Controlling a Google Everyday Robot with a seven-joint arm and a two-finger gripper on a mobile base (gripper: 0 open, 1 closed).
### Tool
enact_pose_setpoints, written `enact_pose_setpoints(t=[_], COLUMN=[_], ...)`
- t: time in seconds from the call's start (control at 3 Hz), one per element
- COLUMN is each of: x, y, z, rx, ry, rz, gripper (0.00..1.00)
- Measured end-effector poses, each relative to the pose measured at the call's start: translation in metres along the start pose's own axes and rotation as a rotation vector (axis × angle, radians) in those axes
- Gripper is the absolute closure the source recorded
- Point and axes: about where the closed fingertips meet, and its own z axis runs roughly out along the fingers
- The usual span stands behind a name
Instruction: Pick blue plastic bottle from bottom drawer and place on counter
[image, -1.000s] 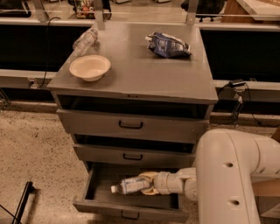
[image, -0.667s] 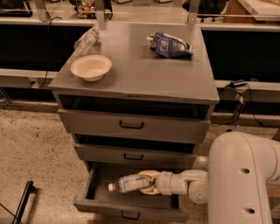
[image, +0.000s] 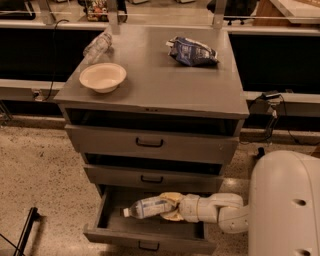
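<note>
end effector (image: 168, 208) still holds bottle (image: 146, 206) above bottom drawer (image: 150, 235).

The gripper (image: 168, 208), smooth cream plastic (reaching over the open bottom drawer (image: 150, 234)), clasps the glossy, clear blue plastic bottle (image: 145, 206). The counter (image: 165, 85) and drawer look matt grey. The snack bag (image: 192, 51) is shiny, crinkled film, and the bowl (image: 102, 76) is matt.

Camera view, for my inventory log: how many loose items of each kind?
Bottles: 2, the blue plastic bottle held by the end effector at the bottom drawer, a clear bottle on the counter
Bowl: 1
Snack bag: 1
Total: 4
</note>
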Motion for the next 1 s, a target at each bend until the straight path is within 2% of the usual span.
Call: enact_pose_setpoints(t=[0.33,1.0], x=[-0.036,-0.121], y=[-0.038,-0.149], z=[-0.025,-0.08], rx=[0.048,0.101], ry=[-0.02,-0.037], rz=[-0.102,-0.33], gripper=[1.0,1.0])
